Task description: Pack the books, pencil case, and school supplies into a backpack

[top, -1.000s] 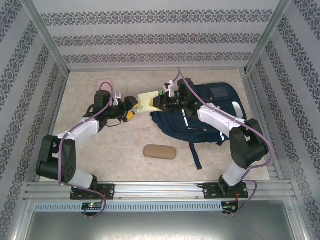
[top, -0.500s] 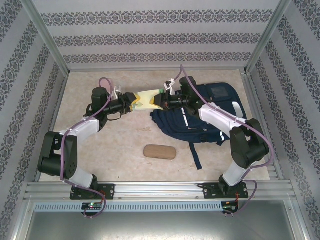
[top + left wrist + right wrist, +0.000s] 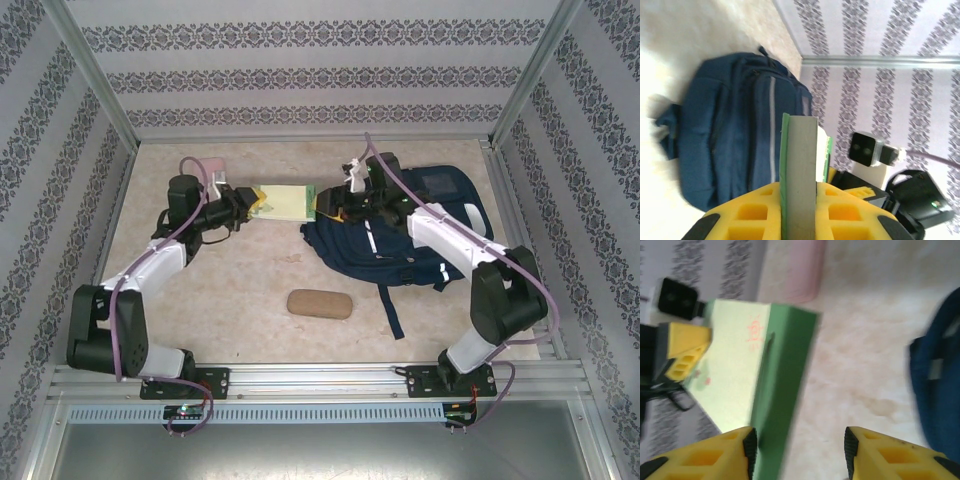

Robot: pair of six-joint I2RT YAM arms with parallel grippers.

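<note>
Both arms have moved only a little in the overhead frame since a second ago, and the pale green notebook (image 3: pixel 284 203) is still between them. It is now held out flat above the tabletop (image 3: pixel 230 290), left of the backpack (image 3: pixel 420 235). The left pincer (image 3: pixel 247 204) has clamped down on the notebook's left end; its wrist view shows the yellow pads (image 3: pixel 752 212) pressed against both faces. The right pincer (image 3: pixel 322 203) has let go. Its fingers (image 3: pixel 747 447) stand spread with the notebook's green spine loose between them.

It looks to me like a handover just finished. To do it well, the right arm should draw straight back along the notebook's length so neither finger catches the cover, and the left should hold level until that end is free. I cannot make out an open mouth on the backpack, so the right arm may need to hold one open. The brown pencil case (image 3: pixel 320 304) lies lower centre, well apart.
</note>
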